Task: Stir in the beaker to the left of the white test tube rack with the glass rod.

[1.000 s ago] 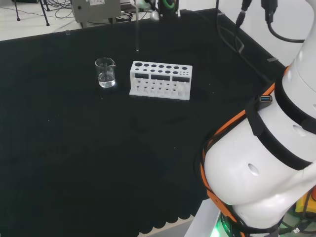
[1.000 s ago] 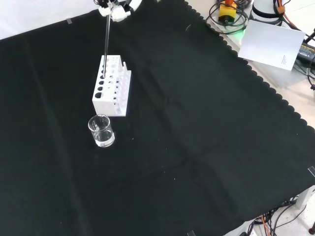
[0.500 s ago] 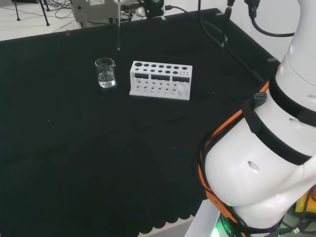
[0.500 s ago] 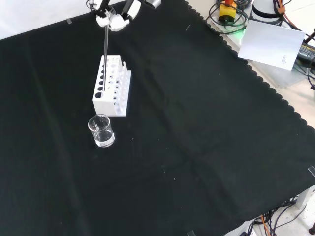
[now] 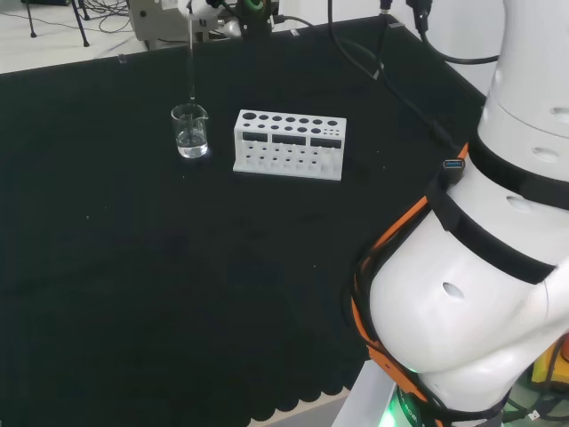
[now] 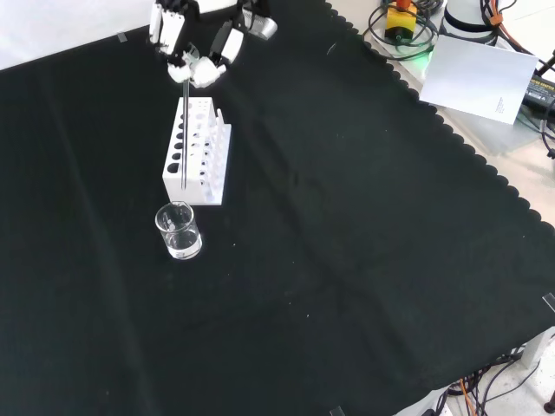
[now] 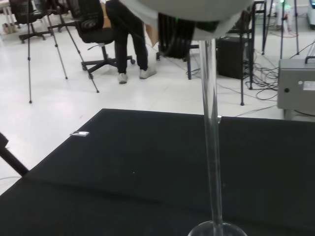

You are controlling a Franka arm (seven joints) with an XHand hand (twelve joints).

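A small clear beaker (image 5: 190, 130) (image 6: 178, 230) with a little clear liquid stands on the black cloth, left of the white test tube rack (image 5: 289, 144) in the head view. In the front view the rack (image 6: 198, 151) lies just beyond the beaker. The hand (image 6: 198, 39) (image 5: 206, 9) hangs above them, shut on the top of a thin glass rod (image 5: 190, 62) (image 6: 184, 121) (image 7: 212, 147). The rod hangs upright, its lower tip just above the beaker's rim (image 7: 216, 228).
Black cloth (image 6: 347, 243) covers the bench. The arm's big white links (image 5: 480, 294) take up the right of the head view. Papers (image 6: 481, 80) and cables (image 6: 408, 26) lie off the cloth's far right corner in the front view. A grey box (image 5: 169, 18) stands behind the bench.
The hand has carried the rod leftwards in the head view, from over the rack's left end to above the beaker. Beaker and rack have not moved.
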